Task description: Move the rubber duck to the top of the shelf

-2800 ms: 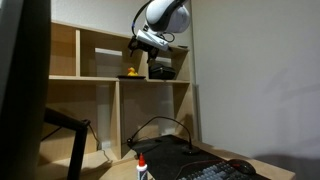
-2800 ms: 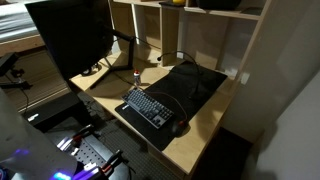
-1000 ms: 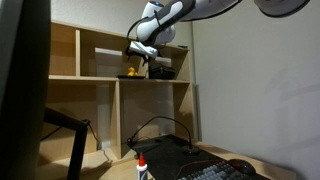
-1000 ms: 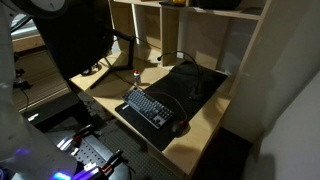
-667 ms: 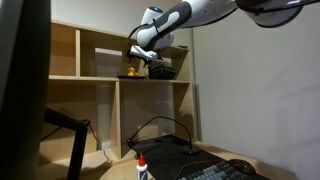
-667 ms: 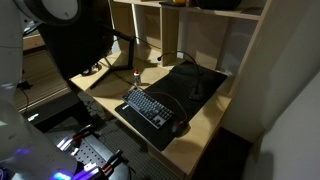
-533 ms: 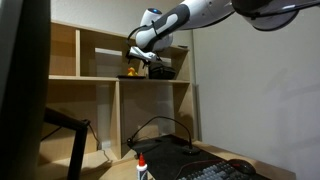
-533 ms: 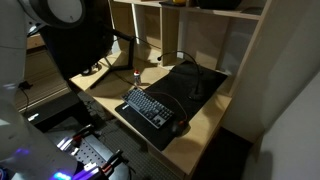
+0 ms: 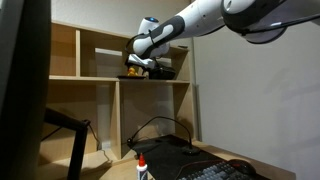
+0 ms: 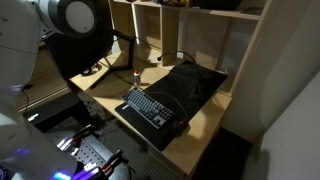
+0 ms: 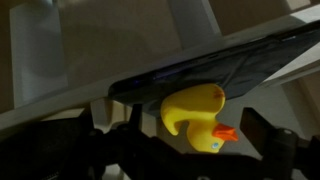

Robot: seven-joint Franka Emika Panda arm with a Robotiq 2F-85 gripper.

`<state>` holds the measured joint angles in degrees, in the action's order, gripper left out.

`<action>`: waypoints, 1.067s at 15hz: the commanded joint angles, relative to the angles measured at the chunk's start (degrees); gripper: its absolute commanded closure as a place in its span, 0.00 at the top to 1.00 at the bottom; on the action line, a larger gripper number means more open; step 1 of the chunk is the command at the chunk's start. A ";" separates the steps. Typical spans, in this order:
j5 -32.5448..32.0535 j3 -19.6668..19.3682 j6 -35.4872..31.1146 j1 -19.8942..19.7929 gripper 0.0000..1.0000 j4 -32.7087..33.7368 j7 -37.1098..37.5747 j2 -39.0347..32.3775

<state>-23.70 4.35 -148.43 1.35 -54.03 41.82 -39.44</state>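
We see the tool with jaws spread, the rubber duck between them, inside an upper cubby of the shelf, side wall close, open room leftward.

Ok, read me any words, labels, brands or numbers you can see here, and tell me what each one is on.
None can be read.
The keyboard: key legends too small to read.
The white bottle: any label is too blurred to read.
The rubber duck: no readable marking shows in the wrist view.
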 commanded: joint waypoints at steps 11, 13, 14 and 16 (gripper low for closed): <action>0.66 1.35 1.86 -0.12 0.20 8.38 -3.27 -5.39; 0.46 1.27 2.19 0.03 0.06 8.41 -3.27 -5.02; 0.68 1.52 2.42 -0.02 0.02 8.35 -3.40 -4.63; 0.89 1.97 2.83 -0.11 0.00 7.70 -3.66 -3.28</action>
<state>-23.70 5.23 -148.08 1.35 -47.91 40.14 -43.27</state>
